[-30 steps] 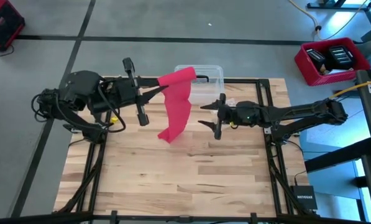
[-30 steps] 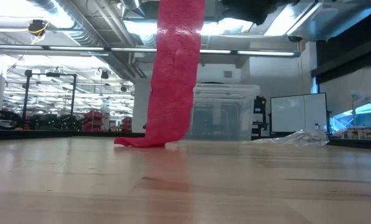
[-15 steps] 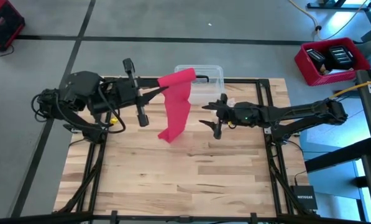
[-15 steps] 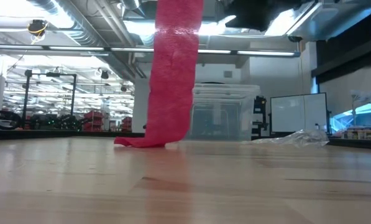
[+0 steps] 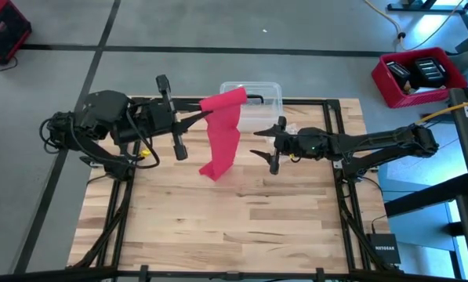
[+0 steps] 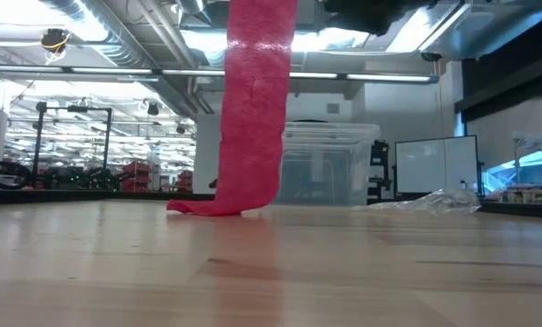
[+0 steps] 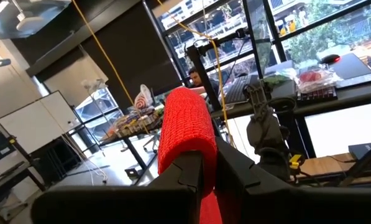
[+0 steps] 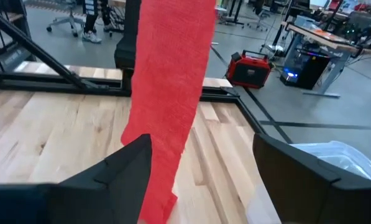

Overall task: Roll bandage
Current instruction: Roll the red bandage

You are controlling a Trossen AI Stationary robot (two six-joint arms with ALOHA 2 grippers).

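Left pincer (image 5: 204,110) clamped on the bandage (image 5: 223,133) top end; strip hangs below it, tail folded on the bench (image 5: 218,219). Right pincer (image 5: 270,146) beside the strip, jaws apart. Soft, light, limp fabric; best taken near the free tail.

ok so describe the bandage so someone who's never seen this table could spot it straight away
Start at the wooden table and go to its far edge, where a clear plastic box stands. Just beside it a bright red soft fabric strip hangs from the left gripper, whose fingers are shut on its top, its lower end crumpled on the wood. It is the only red, hanging thing there; the right gripper waits open nearby.
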